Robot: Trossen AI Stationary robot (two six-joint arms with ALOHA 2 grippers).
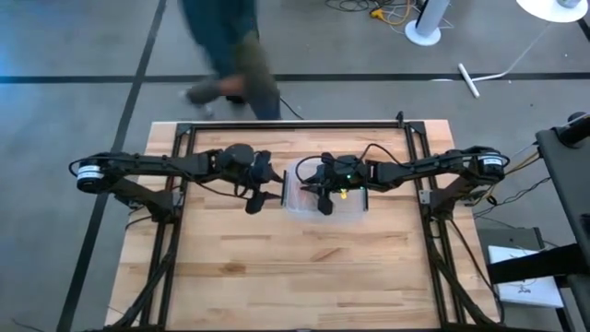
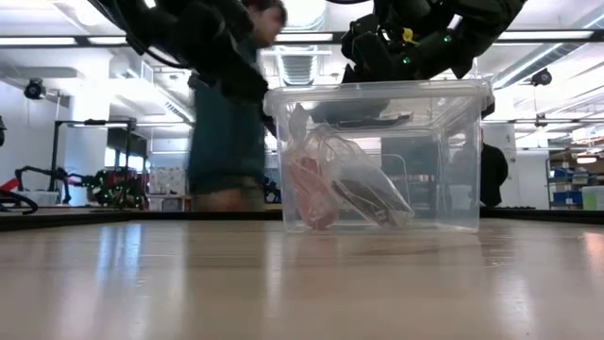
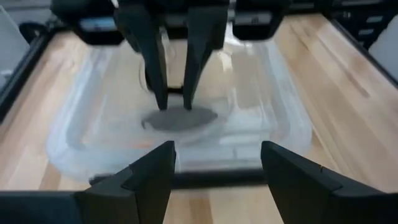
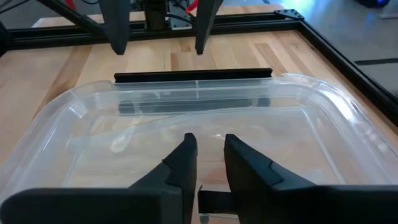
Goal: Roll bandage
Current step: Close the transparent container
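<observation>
A clear plastic bin (image 1: 327,198) stands at the table's middle. Inside it, a clear bag (image 2: 344,175) with a pinkish bandage roll (image 2: 311,194) rests on the bin floor, its top reaching toward the rim. My right gripper (image 4: 210,155) reaches down into the bin from the right. Its fingers are nearly together at the bag, as the left wrist view shows (image 3: 174,102). My left gripper (image 3: 214,168) hangs open above the table just left of the bin, with nothing between its fingers. My right gripper shows nothing between its two fingertips, slanting down into the bin from the table's right side. The bag's lower part with the roll lies on the bin floor (image 2: 377,227).
The bin's walls and rim (image 4: 193,84) surround my right gripper. A black frame (image 1: 295,126) runs along the table's far and side edges. A person (image 1: 230,55) moves on the floor beyond the far edge. Bare wood (image 1: 295,277) lies toward the near edge.
</observation>
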